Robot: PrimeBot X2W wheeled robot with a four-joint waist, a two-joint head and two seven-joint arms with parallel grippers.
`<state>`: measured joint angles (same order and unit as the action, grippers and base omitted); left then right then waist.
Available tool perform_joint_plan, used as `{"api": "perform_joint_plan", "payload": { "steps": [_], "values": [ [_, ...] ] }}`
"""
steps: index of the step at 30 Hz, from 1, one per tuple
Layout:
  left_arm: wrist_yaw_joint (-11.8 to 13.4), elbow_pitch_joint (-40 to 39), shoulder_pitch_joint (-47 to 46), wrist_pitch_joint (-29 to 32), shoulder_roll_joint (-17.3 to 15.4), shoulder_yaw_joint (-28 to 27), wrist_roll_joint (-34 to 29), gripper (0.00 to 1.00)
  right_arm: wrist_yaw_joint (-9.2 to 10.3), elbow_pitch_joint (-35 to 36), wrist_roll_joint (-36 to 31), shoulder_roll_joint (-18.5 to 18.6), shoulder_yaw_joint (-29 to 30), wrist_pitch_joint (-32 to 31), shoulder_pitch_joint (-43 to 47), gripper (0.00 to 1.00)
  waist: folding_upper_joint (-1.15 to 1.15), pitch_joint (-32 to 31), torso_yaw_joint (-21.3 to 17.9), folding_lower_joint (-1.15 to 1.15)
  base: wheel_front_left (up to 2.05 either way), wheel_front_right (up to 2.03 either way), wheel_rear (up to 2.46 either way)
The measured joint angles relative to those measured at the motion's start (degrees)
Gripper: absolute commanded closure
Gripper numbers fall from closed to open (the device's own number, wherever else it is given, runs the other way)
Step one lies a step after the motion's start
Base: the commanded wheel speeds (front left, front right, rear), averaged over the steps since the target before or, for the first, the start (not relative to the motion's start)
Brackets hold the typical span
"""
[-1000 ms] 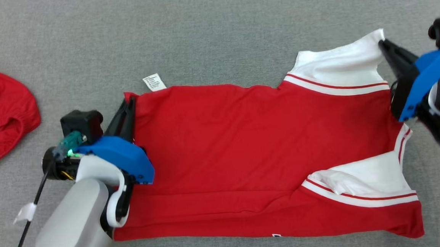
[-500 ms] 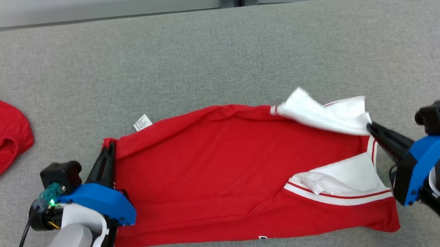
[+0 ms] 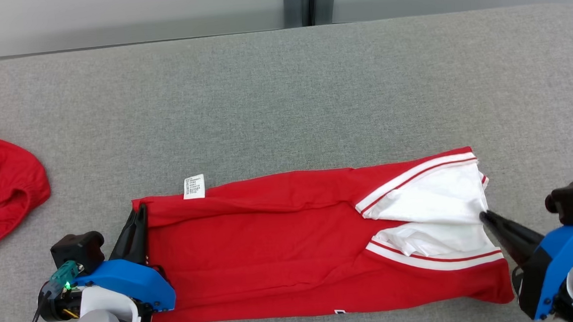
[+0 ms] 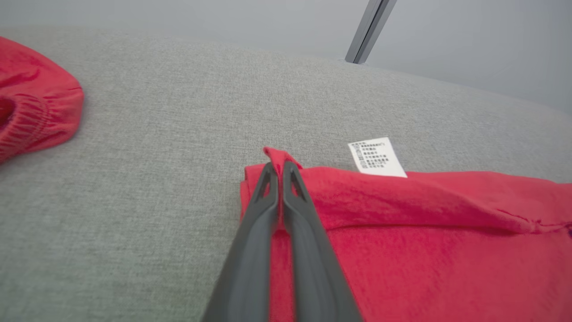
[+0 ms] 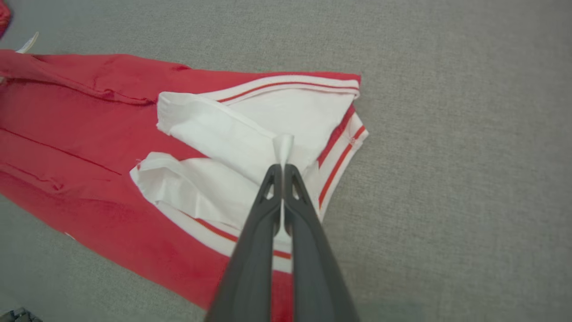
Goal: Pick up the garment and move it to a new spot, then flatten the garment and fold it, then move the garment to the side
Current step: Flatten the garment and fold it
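Over the last second you drew the far edge of the garment (image 3: 271, 241) toward the robot and laid the far sleeve in over the body, so the red top that had been wider became a narrower band across the grey desk (image 3: 282, 91). The head camera also tilted up in that time, so part of the shift was the view's and not the cloth's. Your left jaws were closed on the red corner at the hem end, the fingers (image 4: 258, 214) pinching a small peak of fabric just beside the care label (image 3: 193, 186). Your right jaws were closed on the tip of the white sleeve (image 3: 428, 202), whose pinched corner (image 5: 283, 147) stood up past the fingers (image 5: 261, 214). By my reading, the pick-up, the move and the flattening were behind you and the first lengthwise fold was nearly set, though the sleeves lay rumpled and the folded edge ran uneven. What was left: letting go, any further fold, and moving it to the side, where a second red garment (image 3: 4, 188) lay well apart at the left.
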<state>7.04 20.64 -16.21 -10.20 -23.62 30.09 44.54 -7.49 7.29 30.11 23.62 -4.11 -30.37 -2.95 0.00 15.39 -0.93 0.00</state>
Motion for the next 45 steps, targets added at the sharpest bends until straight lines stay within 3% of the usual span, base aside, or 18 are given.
{"api": "perform_joint_plan", "payload": {
  "steps": [10, 11, 12, 13, 21, 30, 38, 45],
  "values": [
    [-0.1, 1.5, 1.1, -1.1, 0.3, -0.1, 0.7, 1.00, 0.01, 3.4, -0.8, -3.1, 3.5, -4.2, 6.6, 1.00, 0.00, -1.1, -0.7, 0.00, 0.00, 0.00, 0.00],
    [-0.1, 1.7, 1.3, -1.0, 0.3, -0.3, 1.0, 0.95, 0.00, 3.6, -0.8, -3.6, 3.7, -4.8, 6.9, 0.67, 0.00, -1.2, -0.8, 0.00, 0.00, 0.00, 0.00],
    [-0.1, 1.8, 1.6, -1.0, 0.4, -0.3, 1.2, 0.56, 0.00, 3.6, -0.8, -4.3, 4.0, -5.5, 7.2, 0.00, 0.00, -1.3, -0.9, 0.00, 0.00, 0.00, 0.00],
    [0.1, 1.9, 1.9, -1.0, 0.4, -0.4, 1.3, 0.00, 0.01, 3.7, -0.8, -4.9, 4.2, -6.1, 7.6, 0.00, 0.00, -1.4, -0.9, 0.00, 0.00, 0.00, 0.00],
    [0.9, -1.3, 3.8, -4.4, 2.6, -5.4, 2.1, 0.00, 0.00, 3.4, -3.8, -7.7, 6.4, -5.3, 7.3, 0.00, 0.00, -3.0, -0.5, 0.00, 0.00, 0.00, 0.00],
    [-3.9, -13.6, 8.8, -4.8, 8.0, -16.0, -10.9, 0.00, 0.01, 0.8, -7.6, -16.0, 16.2, -5.4, 4.6, 0.00, -0.01, -6.0, 2.3, 0.00, 0.00, 0.00, 0.00],
    [-7.0, -11.3, 10.8, -4.8, 9.8, -18.4, -14.4, 0.00, 0.01, -6.4, -11.2, -19.3, 20.1, -9.5, 1.1, 0.00, 0.00, -7.6, 3.8, 0.00, 0.00, 0.00, 0.00],
    [-6.7, -9.0, 9.4, -3.4, 8.6, -18.7, -14.9, 0.00, 0.01, -14.9, -13.7, -20.3, 22.6, -11.9, -3.8, 0.00, 0.00, -7.6, 4.7, 0.00, 0.00, 0.00, 0.00]
  ]
}}
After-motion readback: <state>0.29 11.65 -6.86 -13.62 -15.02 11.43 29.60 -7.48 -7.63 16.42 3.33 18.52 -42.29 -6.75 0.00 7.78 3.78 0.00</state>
